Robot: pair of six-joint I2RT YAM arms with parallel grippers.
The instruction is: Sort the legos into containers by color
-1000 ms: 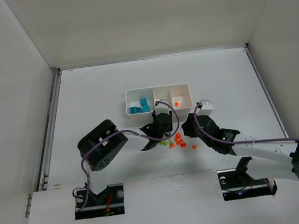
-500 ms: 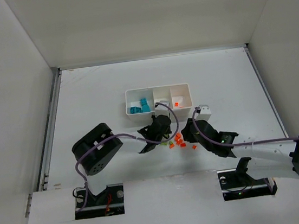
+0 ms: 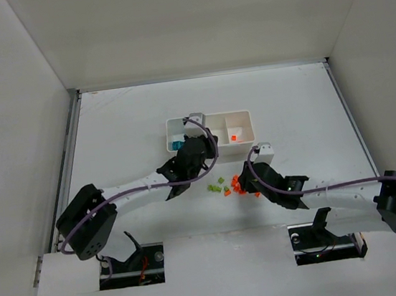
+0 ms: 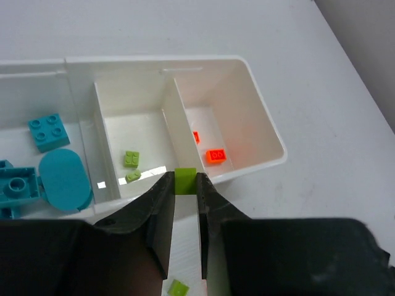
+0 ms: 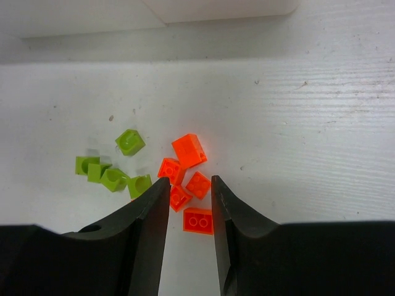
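The white tray (image 3: 207,118) has three compartments. In the left wrist view the tray (image 4: 265,132) holds teal bricks (image 4: 48,131) on the left, two lime green bricks (image 4: 130,158) in the middle and two orange bricks (image 4: 215,155) on the right. My left gripper (image 4: 185,185) is shut on a lime green brick (image 4: 185,181) over the tray's near edge, at the middle compartment; it also shows in the top view (image 3: 199,145). My right gripper (image 5: 190,180) is open, its jaws either side of a cluster of orange bricks (image 5: 189,150) on the table. In the top view the right gripper (image 3: 249,175) is beside that pile (image 3: 237,185).
Several loose lime green bricks (image 5: 115,179) lie just left of the orange ones, also in the top view (image 3: 217,185). One green brick (image 4: 179,288) lies on the table below my left fingers. White walls enclose the table on three sides.
My left arm has stretched from the loose pile up to the tray, carrying the green brick. My right gripper has edged slightly toward the orange bricks.
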